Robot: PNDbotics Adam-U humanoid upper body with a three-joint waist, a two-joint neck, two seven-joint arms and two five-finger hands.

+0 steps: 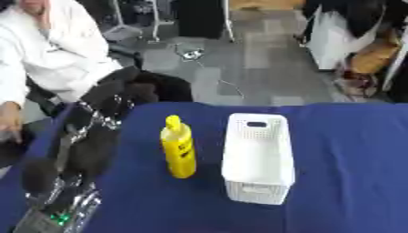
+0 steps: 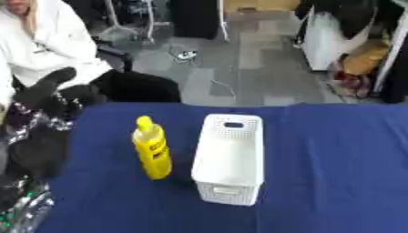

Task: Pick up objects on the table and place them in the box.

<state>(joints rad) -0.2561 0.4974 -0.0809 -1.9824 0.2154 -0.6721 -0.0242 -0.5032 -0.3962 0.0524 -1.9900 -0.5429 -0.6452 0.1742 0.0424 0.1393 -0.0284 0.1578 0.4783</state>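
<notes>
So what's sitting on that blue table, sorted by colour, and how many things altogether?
Yellow: 1, the yellow bottle, standing upright.
White: 1, the white perforated box, just to the bottle's right.
Total: 2 things on the blue tablecloth.

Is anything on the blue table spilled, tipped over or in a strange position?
Nothing stands out. The yellow bottle stands upright on the blue table, just left of the white box and apart from it. The box sits level, with no spill around either. The left hand is raised near the table's left edge, touching nothing.
</notes>
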